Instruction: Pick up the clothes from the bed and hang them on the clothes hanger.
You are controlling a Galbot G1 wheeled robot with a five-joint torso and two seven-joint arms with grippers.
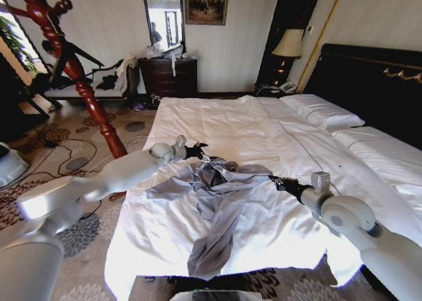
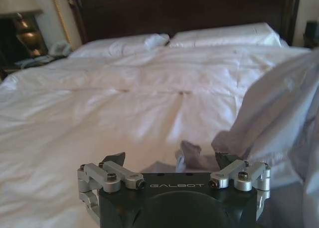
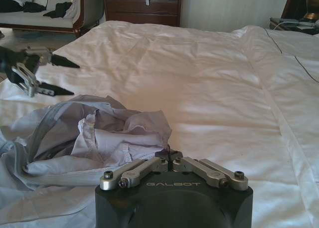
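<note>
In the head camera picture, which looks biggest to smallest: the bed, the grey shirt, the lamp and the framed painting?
1. The bed.
2. The grey shirt lying on it, between the open left gripper and the shut right gripper.
3. The framed painting and the lamp look alike, both far off, so I won't rank them.

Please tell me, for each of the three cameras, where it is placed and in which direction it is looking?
Head view: from the head, down at the wide white bed; both pale arms reach the crumpled light grey thin shirt.
Left wrist view: behind the left gripper, jaws open, facing the white pillows and tall black headboard.
Right wrist view: behind the right gripper, jaws shut on a shirt fold, facing the dark wooden dresser.
Shared: the right wrist view also shows the left gripper; all show the shirt.
</note>
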